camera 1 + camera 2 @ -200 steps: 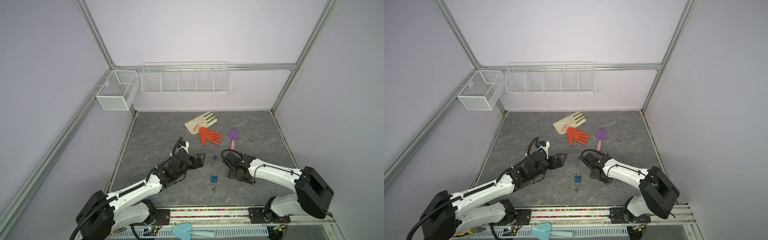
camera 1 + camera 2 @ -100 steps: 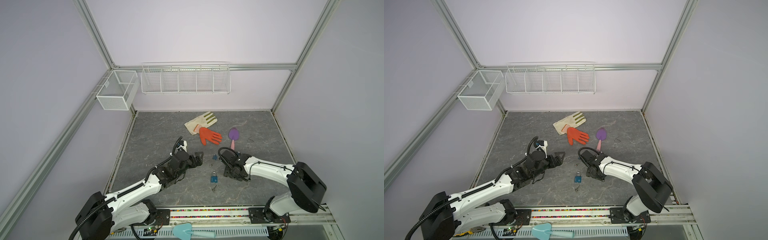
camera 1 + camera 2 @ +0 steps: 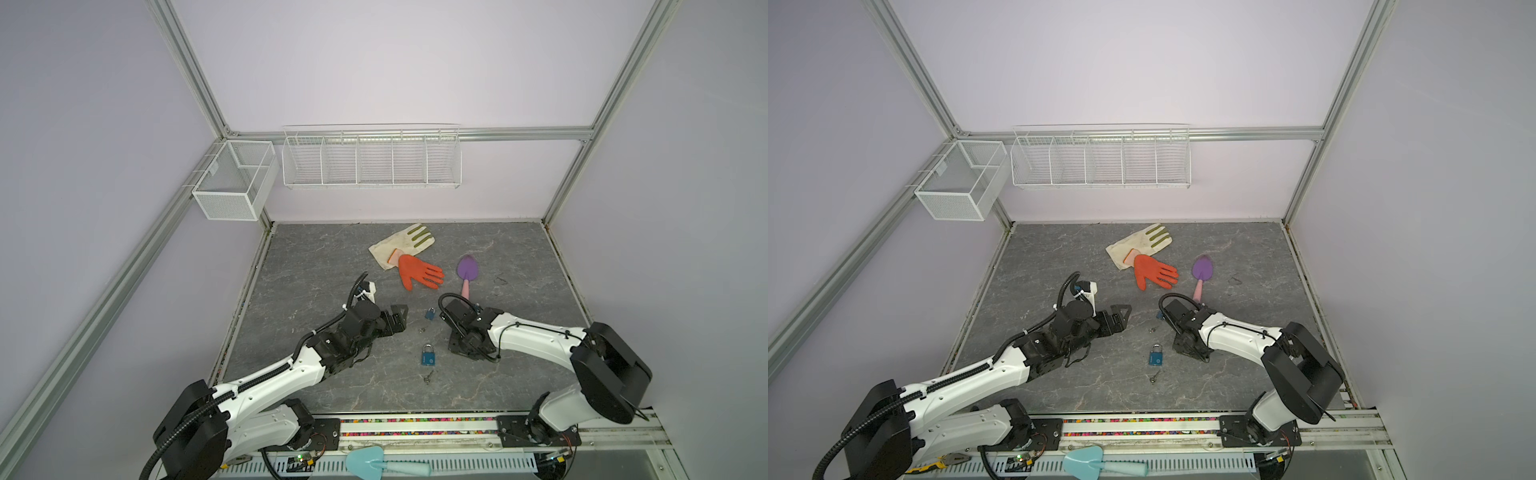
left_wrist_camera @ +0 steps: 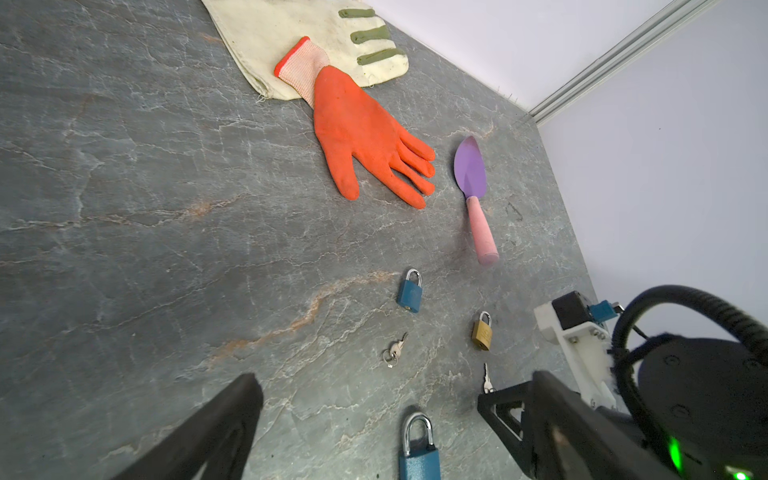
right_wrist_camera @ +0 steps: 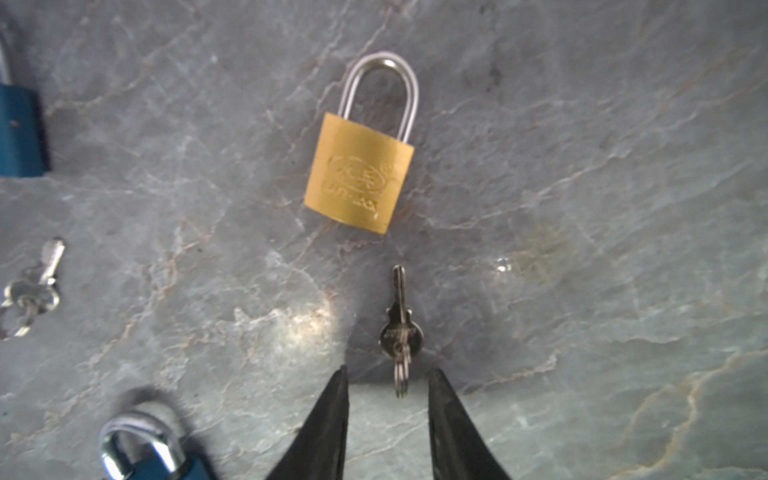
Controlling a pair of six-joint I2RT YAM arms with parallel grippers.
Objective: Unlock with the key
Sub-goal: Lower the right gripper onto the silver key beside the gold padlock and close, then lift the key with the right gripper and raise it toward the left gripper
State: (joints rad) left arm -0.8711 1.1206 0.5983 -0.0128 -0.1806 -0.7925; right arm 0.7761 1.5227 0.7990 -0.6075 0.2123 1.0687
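Tabletop (image 3: pixel 316 266) of grey marbled stone, left gripper (image 3: pixel 398 319) spread wide above it. Now the right gripper (image 5: pixel 388 374) has narrowed since a second ago. Both top views hide what sits under that arm; the wrist views catch it: small brass padlock (image 5: pixel 359 172) lying flat, slim silver key (image 5: pixel 401 320) just beside its base, ring between the fingertips, not yet pinched.

A blue padlock (image 5: pixel 20 129) runs off the edge.
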